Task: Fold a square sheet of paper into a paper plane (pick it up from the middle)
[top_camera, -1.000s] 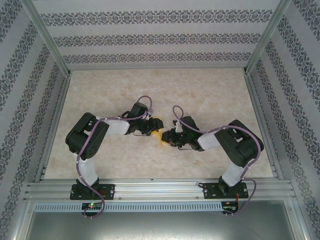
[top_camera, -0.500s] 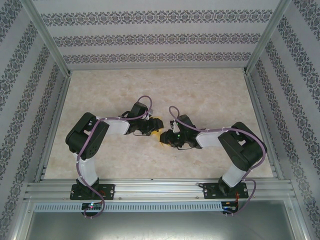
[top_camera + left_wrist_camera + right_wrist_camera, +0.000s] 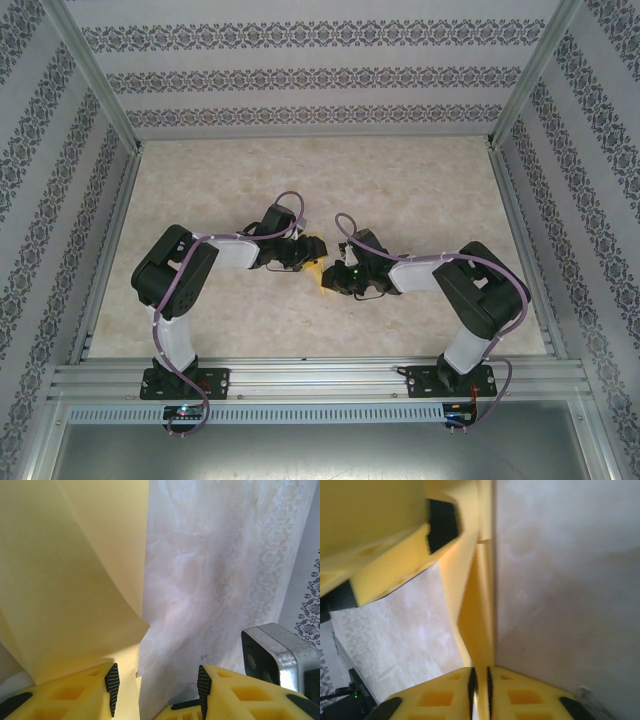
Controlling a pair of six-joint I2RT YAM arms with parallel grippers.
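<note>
As viewed from above, noted left claw [image 3: 304, 257] and right claw [image 3: 335, 280] meeting on surface [image 3: 420, 190] at square sheet of paper [image 3: 317, 268]. Left wrist: found jaws apart, sheet alongside, seemingly ungripped. Right wrist: found clamped on folded edge. Judged mid-fold; next, press crease.
</note>
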